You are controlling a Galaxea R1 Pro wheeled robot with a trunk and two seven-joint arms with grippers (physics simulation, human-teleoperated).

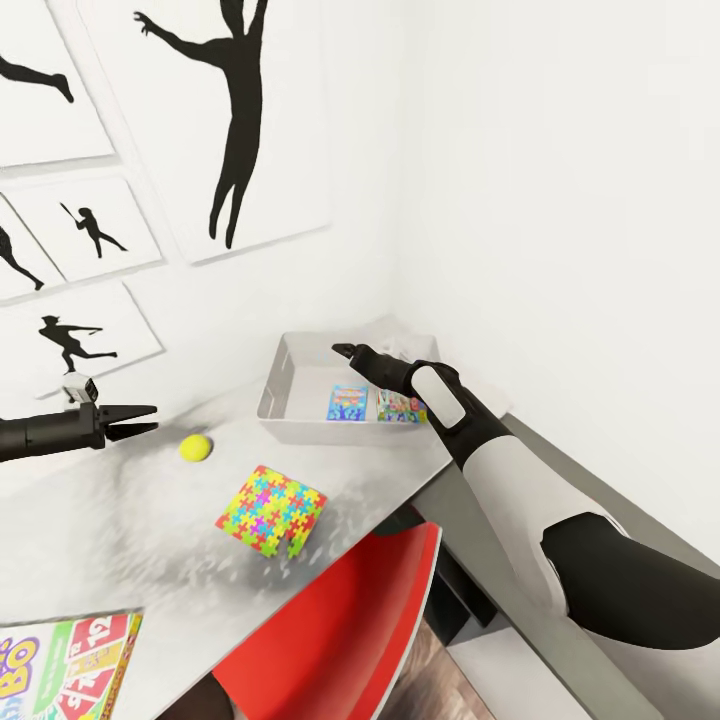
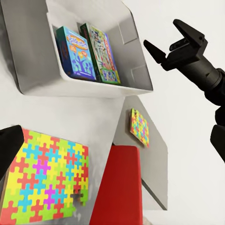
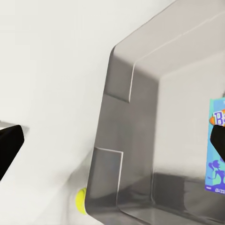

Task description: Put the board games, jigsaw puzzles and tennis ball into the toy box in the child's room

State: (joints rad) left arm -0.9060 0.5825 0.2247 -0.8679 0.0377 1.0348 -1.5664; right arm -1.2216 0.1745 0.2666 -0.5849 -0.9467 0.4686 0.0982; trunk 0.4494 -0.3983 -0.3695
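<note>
left gripper (image 1: 140,418) jaws parted, empty | tennis ball (image 1: 195,447) just ahead, slightly below, on surface (image 1: 120,530) | right gripper (image 2: 174,43) jaws parted, empty, over toy box (image 1: 290,385)

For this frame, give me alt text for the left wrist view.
A grey toy box holds two board games, with the right end effector open beside it. A jigsaw puzzle lies on the pale table; another lies on the lower section, by a red chair.

The left arm reaches in from nine o'clock, level, its end effector (image 1: 143,418) with jaws parted and nothing held. The right arm stretches toward eleven o'clock, its end effector (image 2: 170,41) also spread, nothing gripped.
</note>
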